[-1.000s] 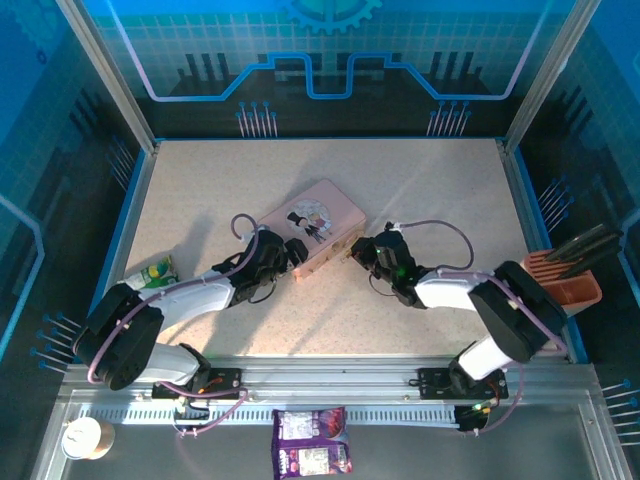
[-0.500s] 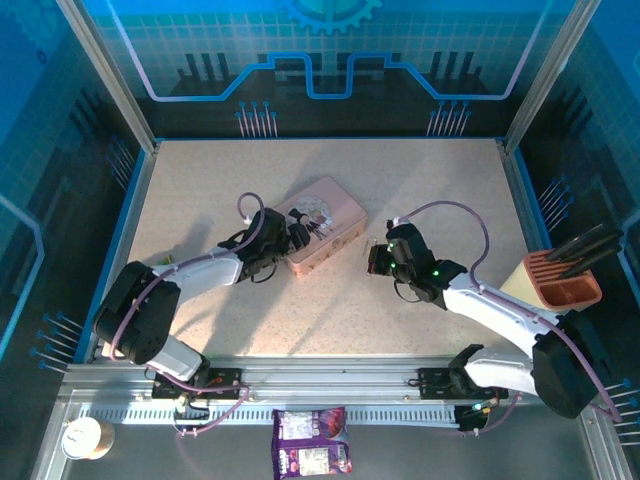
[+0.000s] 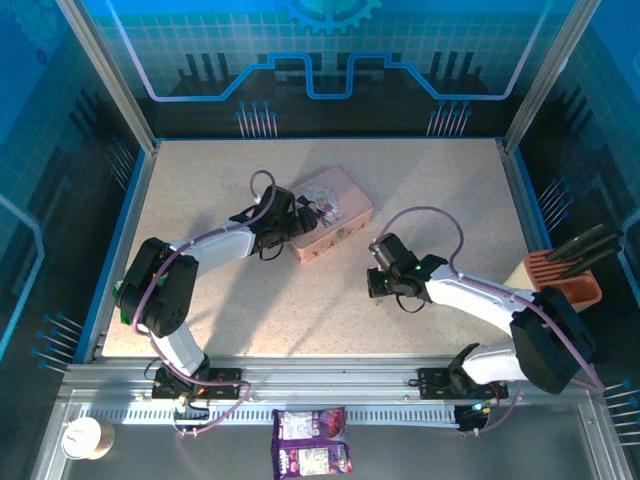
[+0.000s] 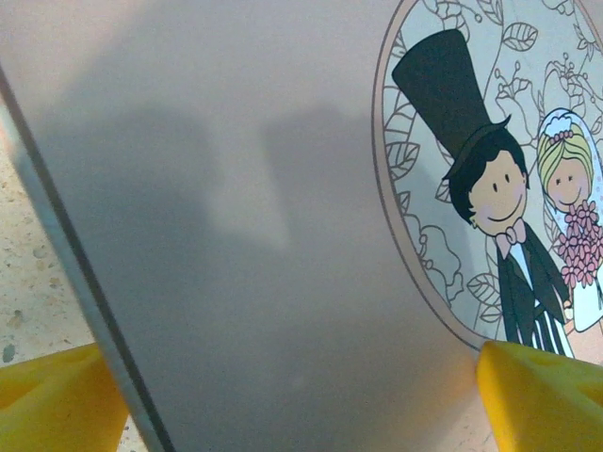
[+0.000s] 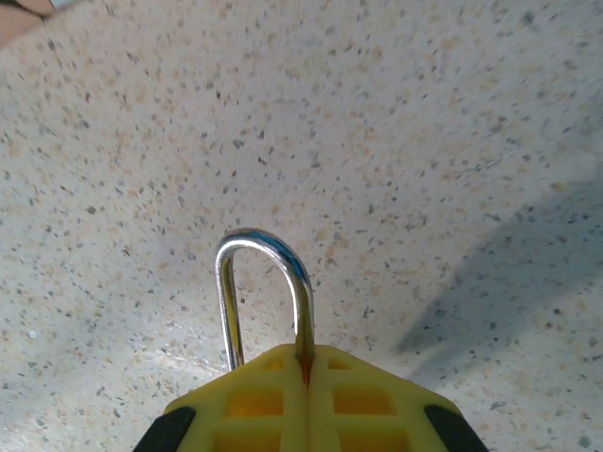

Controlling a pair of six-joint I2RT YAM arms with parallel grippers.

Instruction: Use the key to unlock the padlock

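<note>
right wrist view: the right gripper (image 5: 306, 369) is clamped tight on the padlock (image 5: 256, 237); its silver shackle arches out past the yellow tips over the bare table (image 5: 424, 113); the brass body is hidden, so i cannot tell whether it has sprung; the key cannot be made out; by my reading the lock is in hand, well apart from the pink tin (image 3: 335, 203), and the unlocking is left to do; the left gripper (image 4: 297, 405) stands wide, straddling the tin's edge; the lid is down, contents hidden; at the right edge an orange holder (image 3: 580, 292) carries dark utensils
</note>
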